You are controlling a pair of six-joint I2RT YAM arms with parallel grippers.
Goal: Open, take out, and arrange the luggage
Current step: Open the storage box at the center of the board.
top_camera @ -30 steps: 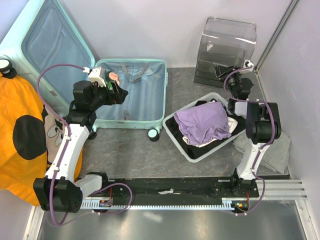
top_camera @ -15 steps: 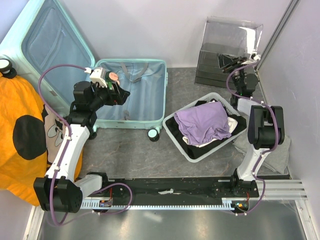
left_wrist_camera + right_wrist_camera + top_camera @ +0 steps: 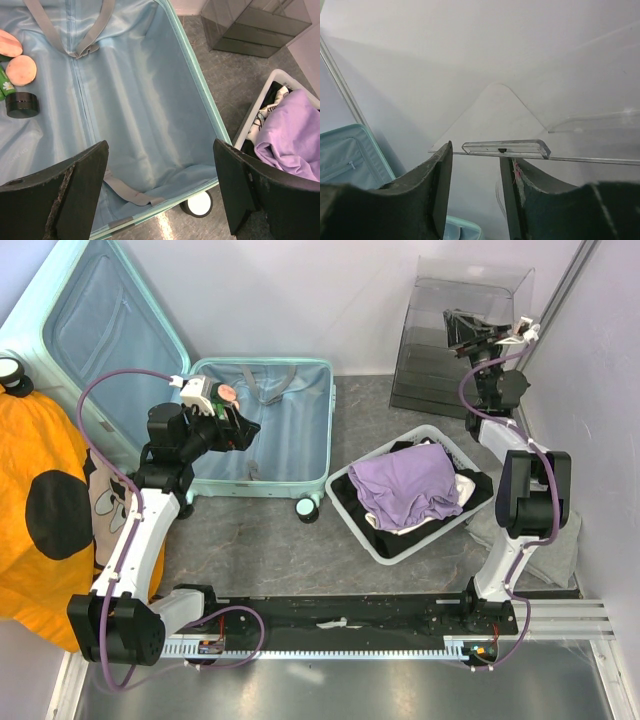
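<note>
Luggage, mint ribbed hard-shell suitcase (image 3: 285, 445), open on grey mottled bench (image 3: 260, 540) against white wall (image 3: 330, 300). Left end effector (image 3: 160, 145) spread wide, empty, above it. Right end effector (image 3: 475, 150) at raised lid of clear plastic box (image 3: 425, 375); grip not discernible.

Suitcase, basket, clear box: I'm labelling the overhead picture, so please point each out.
suitcase (image 3: 290, 440): top view, blue lining inside.
basket (image 3: 354, 517): top view, white left rim.
clear box (image 3: 430, 365): top view, front wall.

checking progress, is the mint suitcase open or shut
Open: the suitcase lies flat on the table with its lid raised at the left, and the blue lining of both halves is exposed.
</note>
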